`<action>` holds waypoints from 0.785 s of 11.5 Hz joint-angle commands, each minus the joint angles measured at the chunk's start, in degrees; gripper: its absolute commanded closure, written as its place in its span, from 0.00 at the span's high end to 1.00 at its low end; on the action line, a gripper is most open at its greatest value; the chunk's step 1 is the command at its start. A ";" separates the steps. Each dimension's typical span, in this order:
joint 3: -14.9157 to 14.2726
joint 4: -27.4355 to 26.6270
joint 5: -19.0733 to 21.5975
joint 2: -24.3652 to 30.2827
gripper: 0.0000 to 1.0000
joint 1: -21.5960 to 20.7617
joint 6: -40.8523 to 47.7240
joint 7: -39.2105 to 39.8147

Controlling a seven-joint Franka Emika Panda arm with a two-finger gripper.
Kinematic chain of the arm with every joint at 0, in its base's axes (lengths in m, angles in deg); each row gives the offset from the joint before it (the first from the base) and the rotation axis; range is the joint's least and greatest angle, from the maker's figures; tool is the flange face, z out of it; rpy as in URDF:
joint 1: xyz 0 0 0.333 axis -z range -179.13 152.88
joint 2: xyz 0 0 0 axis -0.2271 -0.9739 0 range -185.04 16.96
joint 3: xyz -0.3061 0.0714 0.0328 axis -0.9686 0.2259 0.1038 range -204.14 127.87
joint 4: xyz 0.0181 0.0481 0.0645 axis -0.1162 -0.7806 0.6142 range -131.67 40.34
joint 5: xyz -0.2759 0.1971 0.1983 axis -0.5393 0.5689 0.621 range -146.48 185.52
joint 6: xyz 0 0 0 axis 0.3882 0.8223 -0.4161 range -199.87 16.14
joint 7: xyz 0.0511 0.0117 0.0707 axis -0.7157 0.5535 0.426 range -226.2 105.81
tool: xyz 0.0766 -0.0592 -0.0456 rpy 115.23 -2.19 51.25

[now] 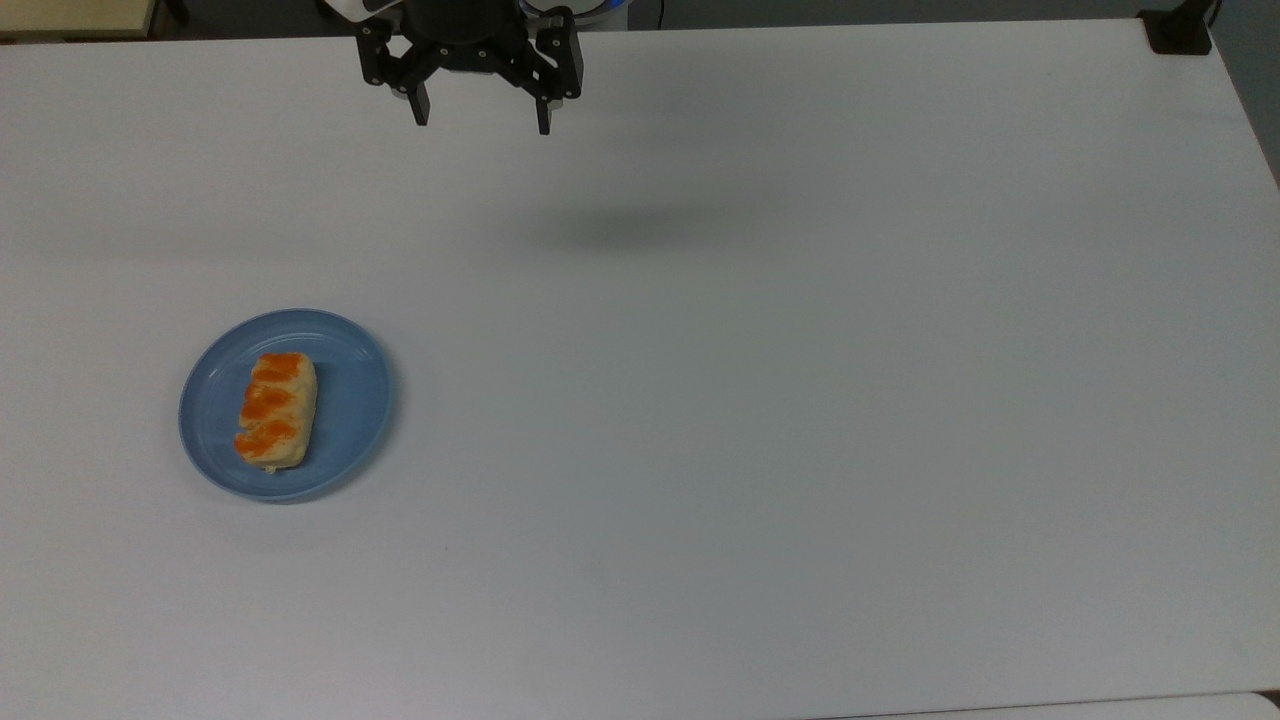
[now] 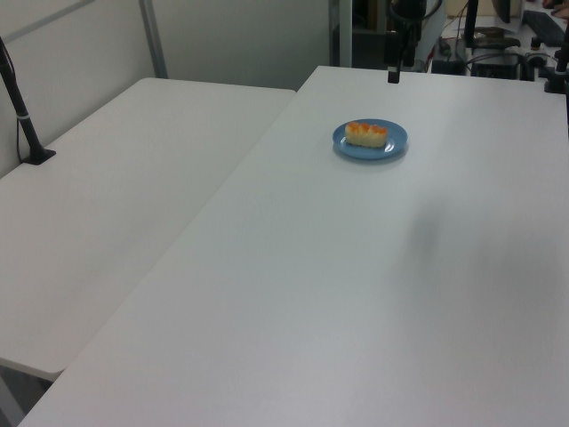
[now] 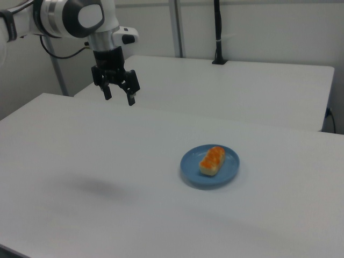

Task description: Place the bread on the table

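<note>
The black two-finger claw (image 1: 481,122) hangs wide open and empty, well apart from the small tan, orange-striped bread (image 1: 275,409) lying on the round blue plate (image 1: 358,400) on the large white desk (image 1: 800,400). A shallow grip could slide the plate or drop the bread.

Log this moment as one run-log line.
gripper: open, empty, above table | bread: on plate | step: not yet grasped

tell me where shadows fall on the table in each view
Top view: a soft dark patch on the table below the gripper, and a faint rim shadow under the plate. Right view: a blurred patch at the table's left; the bread darkens the plate a little. Left view: a dim smear right of centre.
</note>
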 commanded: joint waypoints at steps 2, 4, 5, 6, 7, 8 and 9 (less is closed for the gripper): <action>-3.71 -0.21 0.20 -5.03 1.00 1.60 -8.32 7.04; -7.14 0.50 0.38 -11.18 1.00 3.36 -17.27 9.24; -8.11 0.59 0.38 -13.90 1.00 4.32 -22.63 10.30; -8.56 0.59 0.30 -16.46 1.00 5.29 -26.94 10.39; -8.56 0.51 0.30 -18.48 1.00 6.26 -30.81 10.39; -8.65 0.51 0.30 -20.16 1.00 7.22 -33.81 10.39; -8.65 0.33 0.21 -21.74 1.00 8.28 -35.93 10.48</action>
